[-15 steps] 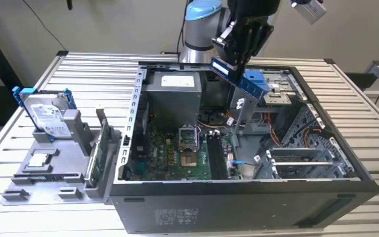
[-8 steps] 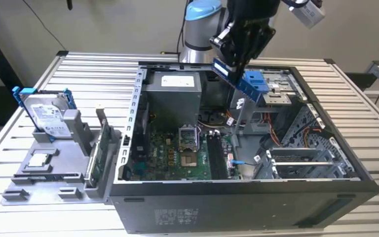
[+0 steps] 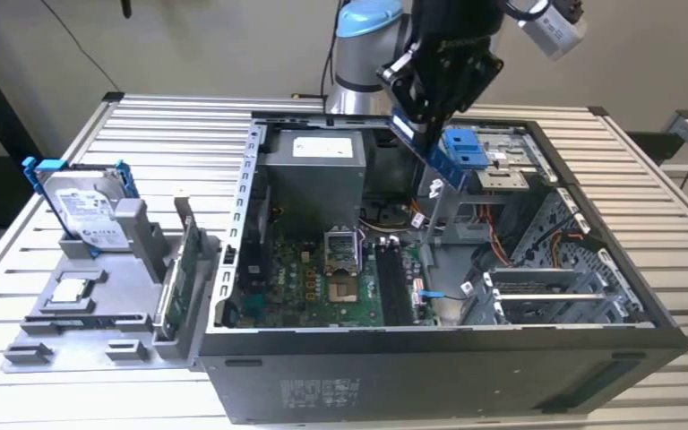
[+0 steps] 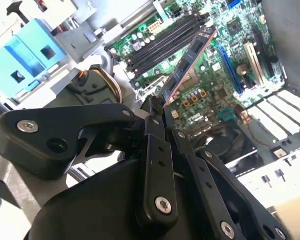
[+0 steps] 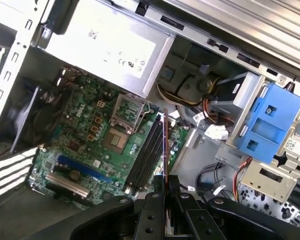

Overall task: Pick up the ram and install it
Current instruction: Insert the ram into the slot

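The ram (image 3: 411, 140) is a thin dark stick held near its middle, hanging slanted above the open computer case (image 3: 440, 345). My gripper (image 3: 430, 97) is shut on it, high over the case's far side. In the second wrist view the ram (image 4: 190, 57) reaches out from my gripper (image 4: 157, 112) over the green motherboard (image 4: 210, 95), its chips showing. In the first wrist view the ram (image 5: 165, 145) appears edge-on from my gripper (image 5: 165, 182), lined up beside the black memory slots (image 5: 147, 150). The slots (image 3: 392, 279) lie well below the stick.
A grey power supply (image 3: 314, 170) and a blue drive bracket (image 3: 461, 148) flank the gripper inside the case. On the exterior view's left a grey stand (image 3: 81, 305) carries a silver hard drive in a blue frame (image 3: 87, 210) and an upright green card (image 3: 189, 260). Cables (image 5: 210, 130) run near the slots.
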Controlling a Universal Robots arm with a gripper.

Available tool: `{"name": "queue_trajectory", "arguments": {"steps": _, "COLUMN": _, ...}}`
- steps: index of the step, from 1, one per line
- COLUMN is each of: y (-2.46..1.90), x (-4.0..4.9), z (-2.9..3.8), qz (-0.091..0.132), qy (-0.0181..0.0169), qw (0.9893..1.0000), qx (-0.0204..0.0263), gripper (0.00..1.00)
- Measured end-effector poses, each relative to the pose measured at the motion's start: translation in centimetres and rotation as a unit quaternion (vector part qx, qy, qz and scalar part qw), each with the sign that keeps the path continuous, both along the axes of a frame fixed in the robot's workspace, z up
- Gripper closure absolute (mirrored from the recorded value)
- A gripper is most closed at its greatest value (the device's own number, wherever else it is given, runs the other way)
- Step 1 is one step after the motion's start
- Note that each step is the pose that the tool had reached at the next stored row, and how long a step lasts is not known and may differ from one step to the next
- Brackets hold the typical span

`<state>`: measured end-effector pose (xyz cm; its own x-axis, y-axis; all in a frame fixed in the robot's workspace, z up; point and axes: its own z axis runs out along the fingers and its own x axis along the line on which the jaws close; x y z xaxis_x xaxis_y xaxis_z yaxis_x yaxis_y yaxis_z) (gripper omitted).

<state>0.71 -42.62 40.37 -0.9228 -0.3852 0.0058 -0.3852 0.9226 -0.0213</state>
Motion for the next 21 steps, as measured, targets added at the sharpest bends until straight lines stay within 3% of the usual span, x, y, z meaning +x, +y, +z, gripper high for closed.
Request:
{"name": "queue_trajectory", "arguments": {"steps": 4, "y": 0.0, "x": 0.0, "z": -0.09, "qz": -0.035, "qy": 0.0, "qw": 0.9994, "qx": 0.0, "gripper": 0.86}}
{"name": "queue_trajectory", "arguments": {"steps": 10, "y": 0.0, "x": 0.0, "z": -0.22, "qz": -0.078, "qy": 0.0, "qw": 0.9969, "qx": 0.0, "gripper": 0.86}}
{"name": "queue_trajectory", "arguments": {"steps": 15, "y": 0.0, "x": 0.0, "z": -0.32, "qz": -0.111, "qy": 0.0, "qw": 0.9938, "qx": 0.0, "gripper": 0.86}}
{"name": "queue_trajectory", "arguments": {"steps": 21, "y": 0.0, "x": 0.0, "z": -0.41, "qz": -0.148, "qy": 0.0, "qw": 0.9889, "qx": 0.0, "gripper": 0.86}}
